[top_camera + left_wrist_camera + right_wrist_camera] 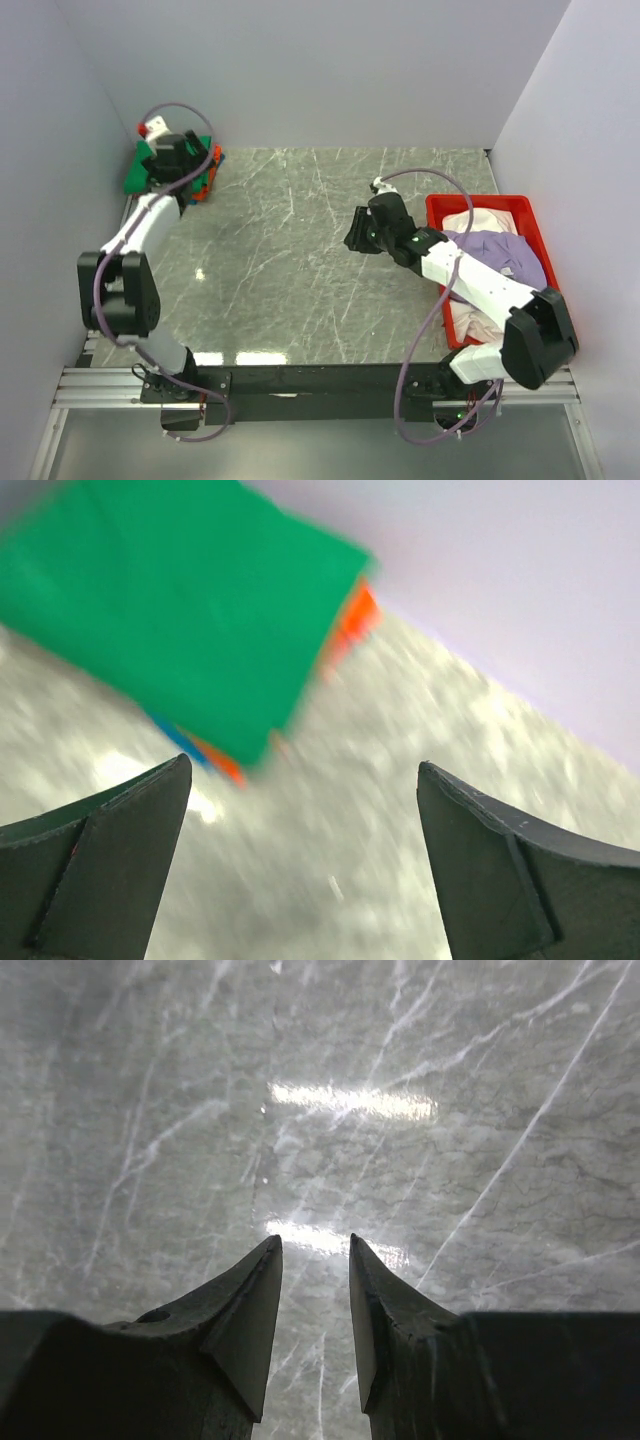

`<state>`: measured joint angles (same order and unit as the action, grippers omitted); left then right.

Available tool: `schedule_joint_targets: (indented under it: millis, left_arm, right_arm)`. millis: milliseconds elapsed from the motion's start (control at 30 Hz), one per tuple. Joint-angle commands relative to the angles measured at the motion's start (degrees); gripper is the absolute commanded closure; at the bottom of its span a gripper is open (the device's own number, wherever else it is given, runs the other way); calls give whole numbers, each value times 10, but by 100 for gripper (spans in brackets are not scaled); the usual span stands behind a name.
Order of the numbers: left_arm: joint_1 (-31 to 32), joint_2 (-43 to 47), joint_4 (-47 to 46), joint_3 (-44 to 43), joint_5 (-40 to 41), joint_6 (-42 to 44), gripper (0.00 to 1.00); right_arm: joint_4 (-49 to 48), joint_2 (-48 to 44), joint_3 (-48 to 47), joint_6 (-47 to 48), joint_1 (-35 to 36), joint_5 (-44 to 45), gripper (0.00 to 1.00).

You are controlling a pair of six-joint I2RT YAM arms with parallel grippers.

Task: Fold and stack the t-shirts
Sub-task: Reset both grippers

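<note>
Two items: left gripper (pixel 305 770) spread wide, seemingly just above stack (pixel 190 610), far from tray (pixel 480 203); right gripper (pixel 315 1245) slightly parted, empty, beside tray.

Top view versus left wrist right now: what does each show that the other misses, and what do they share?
Only the top view: the red tray at right holding the lilac shirt and white shirt, plus the left arm and right arm whole.
Only the left wrist: the left jaws standing wide open with nothing between them, and a blue edge under the stack.
Both: the green shirt topping the stack at far left, an orange edge beneath it, on the marble table.
</note>
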<state>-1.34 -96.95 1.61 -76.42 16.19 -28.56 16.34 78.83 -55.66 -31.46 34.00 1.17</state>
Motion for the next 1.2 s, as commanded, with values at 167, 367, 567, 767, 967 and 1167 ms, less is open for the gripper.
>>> schedule_joint_targets:
  millis: [167,367,567,767,967,1167]
  left_arm:
    - [168,184,13,167,5,-81,0]
    - [318,268,29,259,36,-81,1]
    - [410,330,36,326,45,-90,0]
    - [435,384,28,371,16,-93,1]
    - [435,426,23,401,20,-100,1]
    - [435,414,48,382,20,-101,1]
  right_arm:
    - [1,-101,24,-4,4,52,60]
    - [5,-184,71,-14,4,74,59]
    - [11,-245,114,-32,4,95,59]
    - [15,-285,144,-47,2,119,59]
    - [19,-272,149,-58,4,121,60]
    - [19,-262,144,-64,4,123,60]
